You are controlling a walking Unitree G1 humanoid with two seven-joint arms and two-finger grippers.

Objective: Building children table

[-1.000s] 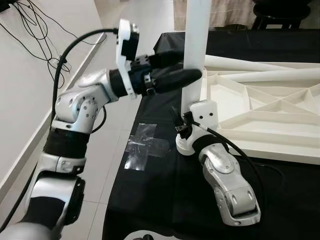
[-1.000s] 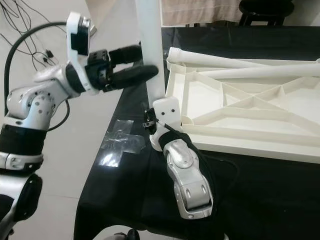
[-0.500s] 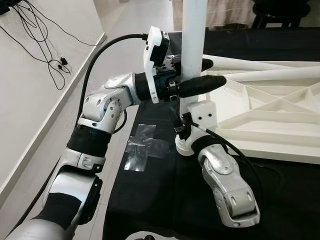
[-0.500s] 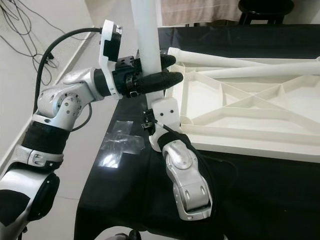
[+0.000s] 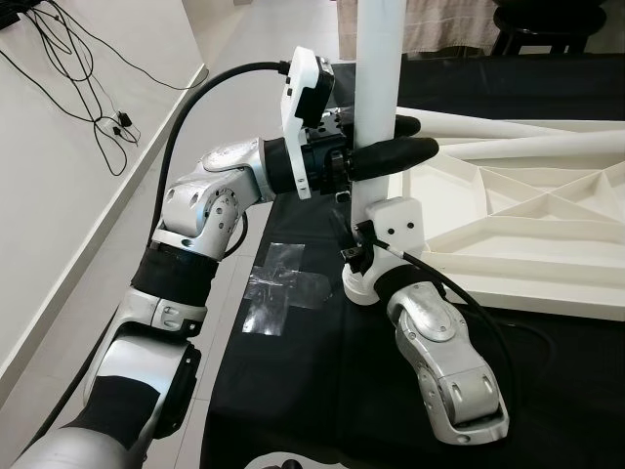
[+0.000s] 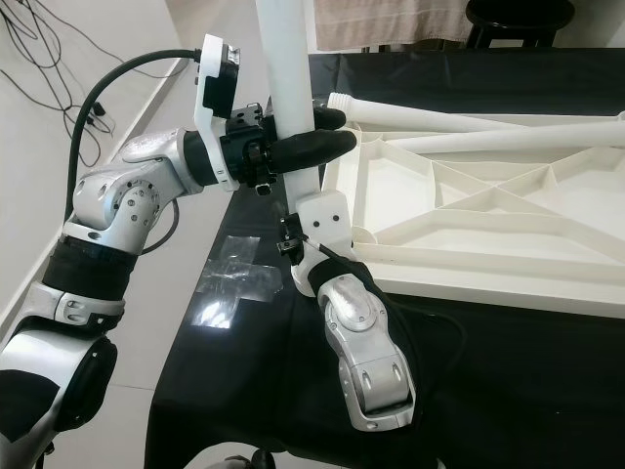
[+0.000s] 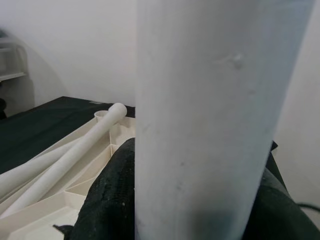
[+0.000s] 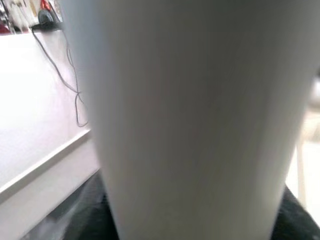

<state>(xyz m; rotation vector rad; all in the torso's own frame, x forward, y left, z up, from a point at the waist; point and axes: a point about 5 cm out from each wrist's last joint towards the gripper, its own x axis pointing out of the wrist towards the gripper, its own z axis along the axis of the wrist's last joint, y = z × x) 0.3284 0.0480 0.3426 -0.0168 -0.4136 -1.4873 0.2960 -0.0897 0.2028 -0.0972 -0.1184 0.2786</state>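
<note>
- Tabletop (image 5: 508, 210), white and underside up, lies on the black cloth (image 5: 322, 381); two loose legs (image 5: 508, 125) rest across it.
- Upright leg (image 5: 379, 88) stands at the tabletop's near corner, as I see it.
- Left gripper (image 5: 386, 147) is clamped on the upright leg at mid-height.
- Right gripper (image 5: 363, 230) sits at the leg's base; I cannot tell its finger state.
- Clear tape (image 5: 278, 285) lies on the cloth beside it.

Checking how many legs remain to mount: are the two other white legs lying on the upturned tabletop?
Yes: in the left eye view both spare legs lie flat across the upturned tabletop, beside the upright leg.
</note>
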